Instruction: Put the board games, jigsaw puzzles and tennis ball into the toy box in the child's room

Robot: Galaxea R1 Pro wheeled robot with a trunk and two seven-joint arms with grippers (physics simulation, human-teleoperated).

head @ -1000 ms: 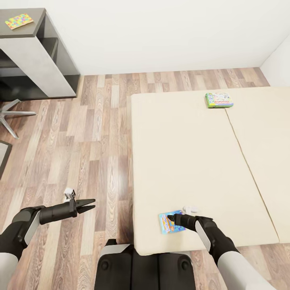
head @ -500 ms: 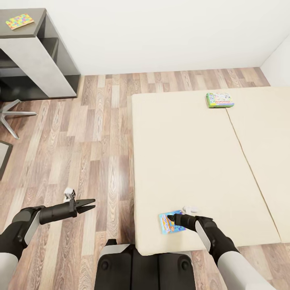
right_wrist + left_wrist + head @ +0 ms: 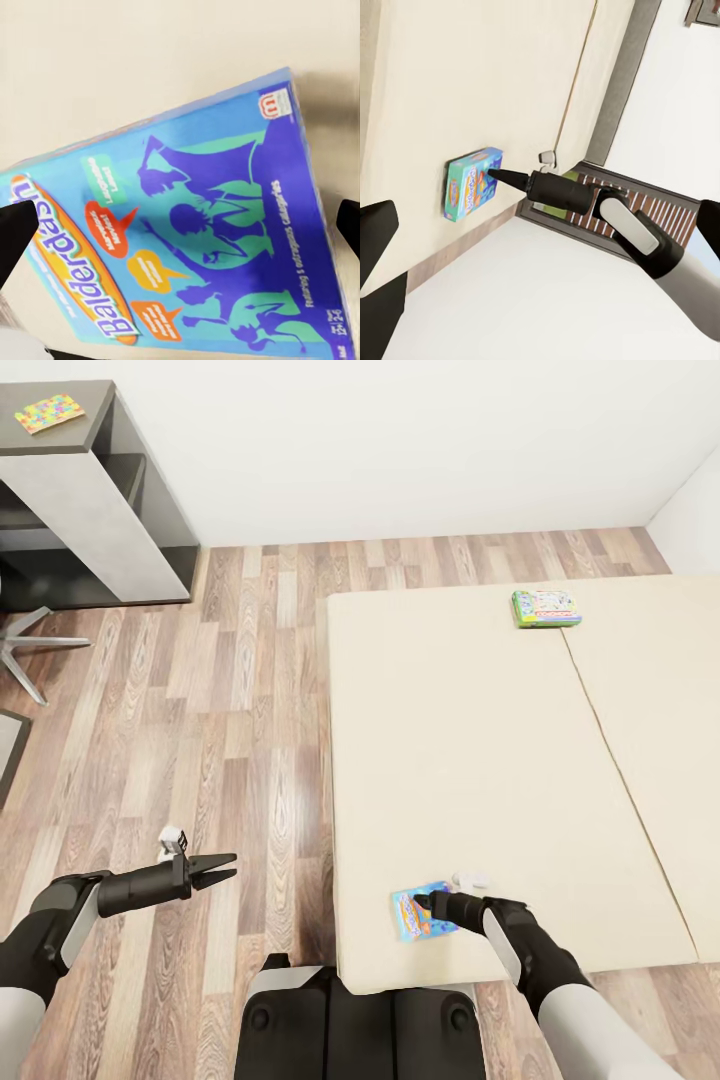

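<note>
Where the bed (image 3: pixel 480 760) edge nears, right fingers (image 3: pixel 15 232) straddle the blue board game (image 3: pixel 418 912).

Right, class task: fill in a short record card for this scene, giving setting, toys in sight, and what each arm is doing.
setting: wood-plank floor, cream-beige bed
near toy: blue cartoon-covered board game box, flat at the bed's near edge
far toy: pale green board game box, far side of the bed
other toy: multicoloured square jigsaw sheet on dark grey-topped cabinet
right gripper: fingers open, straddling the blue box
left gripper: open, over the floor, empty
</note>
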